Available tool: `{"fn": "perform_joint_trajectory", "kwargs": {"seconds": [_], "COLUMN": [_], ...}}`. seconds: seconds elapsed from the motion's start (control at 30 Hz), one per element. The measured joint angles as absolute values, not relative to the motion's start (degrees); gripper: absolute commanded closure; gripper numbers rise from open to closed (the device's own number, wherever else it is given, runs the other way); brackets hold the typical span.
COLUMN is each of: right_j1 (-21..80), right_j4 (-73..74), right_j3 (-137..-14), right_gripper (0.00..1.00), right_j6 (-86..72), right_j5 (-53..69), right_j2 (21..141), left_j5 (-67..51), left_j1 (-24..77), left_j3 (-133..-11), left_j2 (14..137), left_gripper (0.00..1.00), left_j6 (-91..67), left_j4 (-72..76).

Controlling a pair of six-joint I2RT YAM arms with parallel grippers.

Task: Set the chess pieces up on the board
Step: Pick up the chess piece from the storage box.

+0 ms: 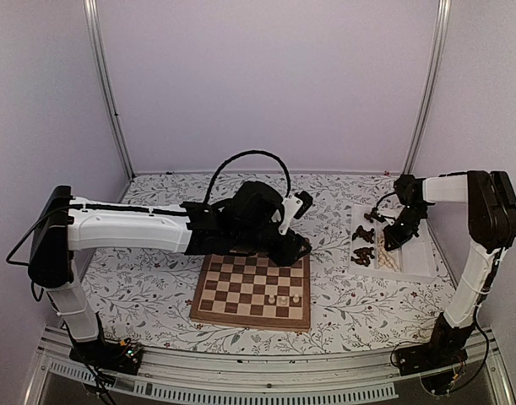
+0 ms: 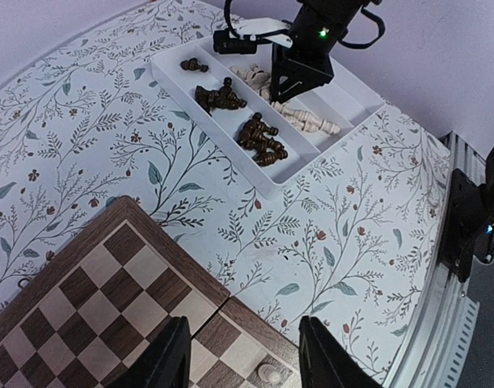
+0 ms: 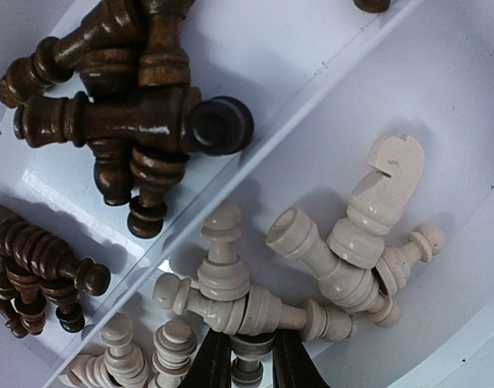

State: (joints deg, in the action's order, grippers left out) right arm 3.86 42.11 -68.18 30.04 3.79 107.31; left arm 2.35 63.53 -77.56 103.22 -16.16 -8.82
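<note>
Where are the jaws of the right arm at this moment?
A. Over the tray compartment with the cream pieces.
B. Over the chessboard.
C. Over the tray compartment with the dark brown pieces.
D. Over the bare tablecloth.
A: the right wrist view shows the jaws over the cream chess pieces, with the dark brown pieces beyond the divider of the tray.

- Robot arms: two, a left arm (image 1: 139, 226) and a right arm (image 1: 487, 211).
- Board (image 1: 241, 291): one.
- Tray (image 1: 414, 263): one.
- Dark pieces (image 2: 263, 139) in the tray: three separate heaps, too tangled to count singly.
- Pale pieces (image 3: 360, 218) in the tray: at least eight in the right wrist view, some overlapping.
- Pale pieces on the board (image 1: 284, 299): two certain, possibly a third.
</note>
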Motion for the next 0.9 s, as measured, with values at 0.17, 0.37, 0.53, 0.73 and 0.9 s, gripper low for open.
{"fn": "perform_joint_trajectory", "kwargs": {"seconds": [0.17, 0.37, 0.53, 0.73, 0.9], "right_j1": [3.9, 3.1, 2.1, 1.6, 1.5], "right_j4": [42.3, 43.9, 44.1, 46.5, 47.9], "right_j3": [-66.0, -64.6, -64.6, -64.5, -65.1], "right_gripper": [0.87, 0.88, 0.88, 0.88, 0.9], "right_j6": [29.9, 30.0, 30.0, 30.6, 30.4], "right_j5": [4.8, 9.6, 11.8, 18.5, 33.9], "right_j2": [104.3, 94.7, 92.2, 91.7, 88.5], "left_j5": [1.9, 0.7, -0.9, -3.5, -4.1], "left_j1": [63.5, 63.5, 63.6, 63.7, 64.2], "left_j3": [-77.7, -80.5, -81.8, -82.6, -82.6], "left_j2": [103.4, 105.9, 106.6, 107.9, 110.8], "left_gripper": [0.53, 0.53, 0.53, 0.53, 0.54], "left_j6": [-16.2, -16.4, -16.8, -17.6, -19.0], "left_j4": [-8.7, -8.1, -7.4, -4.9, 0.1]}}
